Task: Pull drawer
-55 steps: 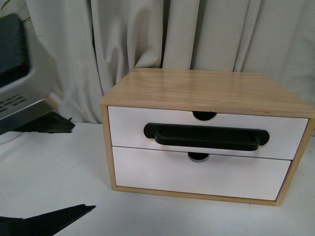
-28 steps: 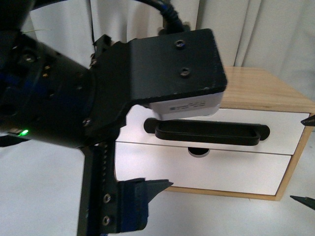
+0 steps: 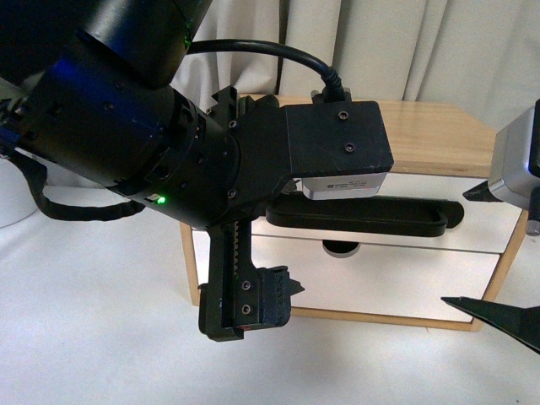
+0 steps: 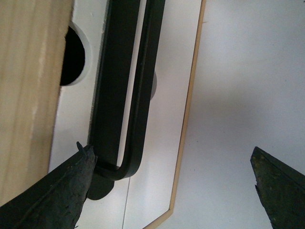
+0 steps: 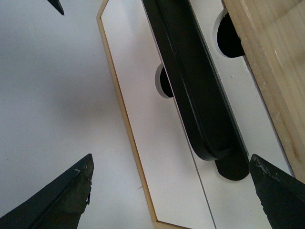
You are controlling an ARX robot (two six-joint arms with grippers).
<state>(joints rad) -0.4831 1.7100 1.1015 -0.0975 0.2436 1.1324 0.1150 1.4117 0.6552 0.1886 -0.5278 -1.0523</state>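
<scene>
The drawer (image 3: 485,228) is the upper one in a light wood cabinet (image 3: 430,126), its white front level with the frame. Its long black bar handle (image 3: 371,218) runs across the front. My left arm (image 3: 126,126) covers the cabinet's left half. In the left wrist view my left gripper (image 4: 170,152) is open, one fingertip (image 4: 83,160) right beside the handle's (image 4: 138,95) end, the half-round notch (image 4: 74,55) further along. My right gripper (image 5: 171,160) is open and empty before the handle's (image 5: 195,86) other end, without touching it.
Below it sits a plain white drawer front (image 3: 396,283) with its own notch (image 3: 340,247). The cabinet stands on a white table (image 3: 84,329) before pale curtains (image 3: 380,51). A white object (image 3: 13,198) shows at the left edge.
Earlier neither arm stood before the cabinet. The left arm has swung in and moved toward the handle's left end; the right gripper has come in from the right edge.
</scene>
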